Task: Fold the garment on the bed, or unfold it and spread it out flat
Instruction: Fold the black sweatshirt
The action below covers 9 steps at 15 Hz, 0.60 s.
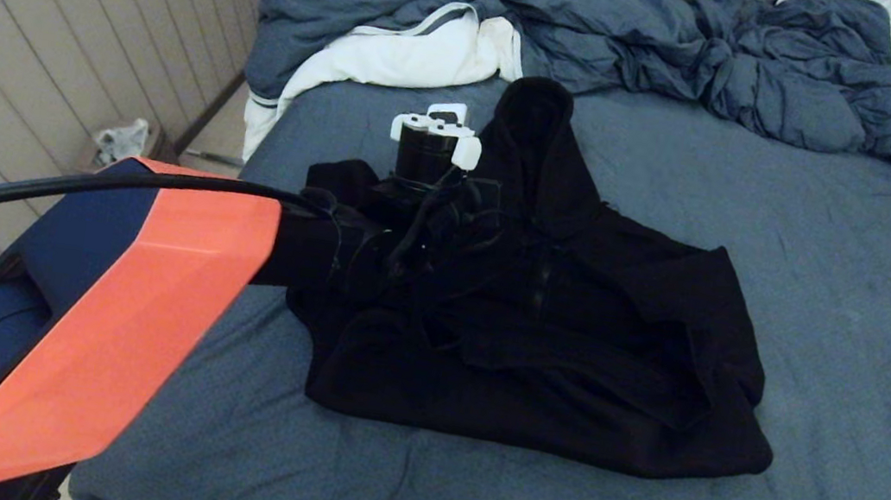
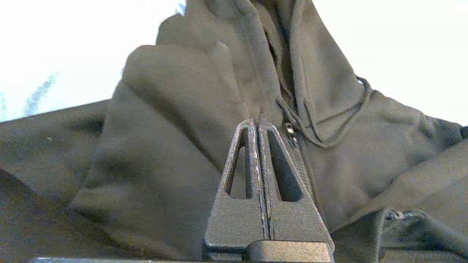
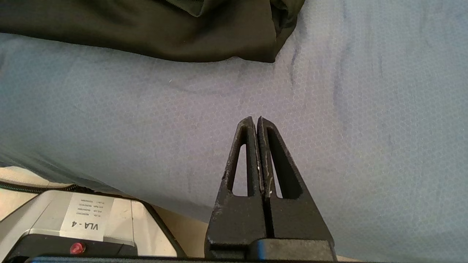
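The black hoodie [image 1: 557,327] lies partly folded in the middle of the bed [image 1: 840,297], its hood pointing to the far side. My left arm reaches over the hoodie's left part, its white-capped wrist [image 1: 436,131] above the fabric. In the left wrist view the left gripper [image 2: 257,122] is shut with nothing between its fingers, tips close to the zipper [image 2: 290,131] and drawstring [image 2: 340,113]. The right gripper [image 3: 256,118] is shut and empty above bare sheet near the bed's front edge, short of the hoodie's hem [image 3: 219,44]. It is outside the head view.
A crumpled blue-grey duvet [image 1: 700,50] and a white cloth with grey stripes [image 1: 403,57] are heaped along the far side. The bed's left edge borders a panelled wall [image 1: 52,12]. My base [image 3: 91,223] shows below the front edge.
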Available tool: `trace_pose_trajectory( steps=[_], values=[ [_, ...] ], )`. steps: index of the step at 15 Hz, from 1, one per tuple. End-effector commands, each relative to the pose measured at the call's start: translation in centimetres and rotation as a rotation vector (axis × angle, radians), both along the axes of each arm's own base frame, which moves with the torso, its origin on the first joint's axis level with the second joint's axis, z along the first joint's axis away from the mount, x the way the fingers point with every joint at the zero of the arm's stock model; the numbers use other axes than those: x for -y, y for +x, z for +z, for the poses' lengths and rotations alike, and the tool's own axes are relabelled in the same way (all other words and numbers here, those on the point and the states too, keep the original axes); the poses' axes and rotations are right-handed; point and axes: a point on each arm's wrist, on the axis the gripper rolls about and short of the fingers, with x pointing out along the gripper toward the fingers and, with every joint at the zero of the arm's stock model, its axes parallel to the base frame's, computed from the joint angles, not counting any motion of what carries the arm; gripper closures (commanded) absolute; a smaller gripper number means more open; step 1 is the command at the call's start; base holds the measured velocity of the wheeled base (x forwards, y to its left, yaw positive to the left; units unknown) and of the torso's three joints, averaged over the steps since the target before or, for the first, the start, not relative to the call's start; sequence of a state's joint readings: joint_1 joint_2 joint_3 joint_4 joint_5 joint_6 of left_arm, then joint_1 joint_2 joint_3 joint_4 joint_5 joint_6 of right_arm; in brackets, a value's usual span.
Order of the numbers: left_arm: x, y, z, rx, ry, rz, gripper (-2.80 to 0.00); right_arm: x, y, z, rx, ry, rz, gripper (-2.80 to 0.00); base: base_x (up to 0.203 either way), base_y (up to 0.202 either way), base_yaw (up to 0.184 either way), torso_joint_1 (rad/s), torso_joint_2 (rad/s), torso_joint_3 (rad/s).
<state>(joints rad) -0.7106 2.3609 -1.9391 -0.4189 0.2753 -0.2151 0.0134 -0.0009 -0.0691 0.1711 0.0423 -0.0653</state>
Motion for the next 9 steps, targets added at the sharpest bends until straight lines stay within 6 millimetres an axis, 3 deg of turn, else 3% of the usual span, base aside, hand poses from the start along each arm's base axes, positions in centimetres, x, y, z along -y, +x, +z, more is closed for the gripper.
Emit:
trace_pose_trajectory(
  steps=[1, 2, 3, 9],
  values=[
    [0.1, 0.0, -0.2, -0.001, 0.003, 0.001, 0.0, 0.0, 0.0, 0.0, -0.002, -0.001, 0.001, 0.0, 0.0, 0.0, 0.0, 0.0, 0.0, 0.0],
    [0.2, 0.0, -0.2, 0.0, 0.007, 0.001, 0.0, 0.0, 0.0, 0.0, -0.003, -0.001, 0.001, 0.0, 0.0, 0.0, 0.0, 0.0, 0.0, 0.0],
    [0.2, 0.0, -0.3, 0.004, 0.018, 0.002, -2.8, 0.0, 0.0, 0.0, -0.002, -0.001, 0.001, 0.0, 0.0, 0.0, 0.0, 0.0, 0.0, 0.0],
    [0.8, 0.3, -1.8, -0.004, 0.049, 0.028, -2.8, 0.0, 0.0, 0.0, -0.002, -0.001, 0.001, 0.0, 0.0, 0.0, 0.0, 0.0, 0.0, 0.0]
  ],
)
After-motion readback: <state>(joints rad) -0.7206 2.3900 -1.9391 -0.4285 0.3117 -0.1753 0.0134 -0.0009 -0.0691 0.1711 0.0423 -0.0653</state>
